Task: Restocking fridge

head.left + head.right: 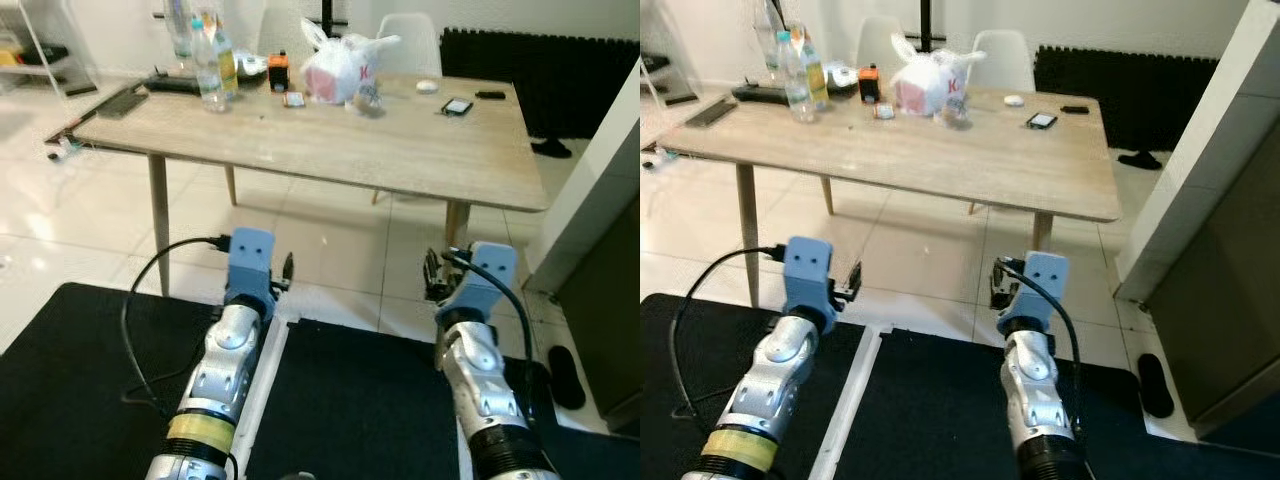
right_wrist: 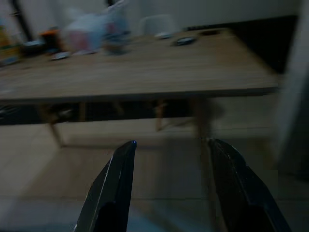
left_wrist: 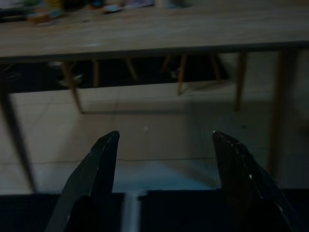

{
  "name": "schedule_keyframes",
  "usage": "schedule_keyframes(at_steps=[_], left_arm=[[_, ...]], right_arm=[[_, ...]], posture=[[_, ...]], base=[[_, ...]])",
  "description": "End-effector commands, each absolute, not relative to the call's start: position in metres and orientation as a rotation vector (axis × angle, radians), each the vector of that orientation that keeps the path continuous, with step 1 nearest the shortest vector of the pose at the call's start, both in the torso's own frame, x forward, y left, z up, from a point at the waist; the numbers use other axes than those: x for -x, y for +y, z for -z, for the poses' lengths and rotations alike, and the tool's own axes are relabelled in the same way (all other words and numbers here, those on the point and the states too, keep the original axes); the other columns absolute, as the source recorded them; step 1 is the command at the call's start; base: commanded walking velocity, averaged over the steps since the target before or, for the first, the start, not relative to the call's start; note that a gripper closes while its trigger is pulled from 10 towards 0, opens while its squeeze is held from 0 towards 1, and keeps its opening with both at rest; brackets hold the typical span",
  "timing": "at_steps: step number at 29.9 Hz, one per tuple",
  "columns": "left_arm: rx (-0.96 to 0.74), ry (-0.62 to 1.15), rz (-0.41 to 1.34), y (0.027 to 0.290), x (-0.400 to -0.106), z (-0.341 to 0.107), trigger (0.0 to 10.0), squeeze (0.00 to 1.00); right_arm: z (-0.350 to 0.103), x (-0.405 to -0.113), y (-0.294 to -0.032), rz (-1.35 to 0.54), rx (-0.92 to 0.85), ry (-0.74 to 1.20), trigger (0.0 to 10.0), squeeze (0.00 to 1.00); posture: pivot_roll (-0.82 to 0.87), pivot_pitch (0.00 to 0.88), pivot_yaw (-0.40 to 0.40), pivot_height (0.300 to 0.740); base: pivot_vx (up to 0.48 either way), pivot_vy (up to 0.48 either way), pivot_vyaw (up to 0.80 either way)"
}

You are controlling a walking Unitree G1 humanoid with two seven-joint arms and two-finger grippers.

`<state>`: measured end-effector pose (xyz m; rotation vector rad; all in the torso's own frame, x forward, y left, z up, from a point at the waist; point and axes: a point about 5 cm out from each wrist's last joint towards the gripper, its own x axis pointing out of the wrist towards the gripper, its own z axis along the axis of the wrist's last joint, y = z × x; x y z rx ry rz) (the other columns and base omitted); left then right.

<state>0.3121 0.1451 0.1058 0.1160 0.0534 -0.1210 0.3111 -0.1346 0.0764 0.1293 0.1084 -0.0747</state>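
Note:
A wooden table (image 1: pixel 400 150) stands ahead of me. On its far side sit several bottles (image 1: pixel 212 62), a white plastic bag (image 1: pixel 340 65) and an orange object (image 1: pixel 278 70). My left gripper (image 3: pixel 164 140) and right gripper (image 2: pixel 171 145) are held low in front of me, short of the table's near edge. Both stand open with nothing between the fingers. In the eye views the two arms (image 1: pixel 235 330) (image 1: pixel 478 340) reach forward over a black surface. A dark grey appliance front (image 1: pixel 1230 300) stands at my right.
Two phones (image 1: pixel 458 107) and a small white object (image 1: pixel 427 87) lie on the table's right part. White chairs (image 1: pixel 410 40) stand behind it, with a black foam mat against the far wall. Dark slippers (image 1: pixel 565 375) lie on the tiled floor at right.

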Motion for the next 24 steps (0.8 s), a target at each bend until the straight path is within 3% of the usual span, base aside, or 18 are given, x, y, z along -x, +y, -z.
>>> schedule_keyframes(at_steps=[1, 24], left_arm=[[-0.121, 0.083, 0.102, 0.148, -0.312, -0.100, 10.0, 0.00], [-0.105, 0.060, 0.039, 0.163, -0.312, -0.104, 10.0, 0.00]], right_arm=[[-0.074, -0.310, -0.134, 0.076, -0.135, 0.116, 10.0, 0.00], [-0.092, -0.315, -0.139, 0.089, -0.125, 0.032, 10.0, 0.00]], posture=[[0.03, 0.000, -0.006, 0.740], [0.03, 0.000, -0.003, 0.740]], base=[[0.000, 0.000, 0.00], [0.000, 0.000, 0.00]])
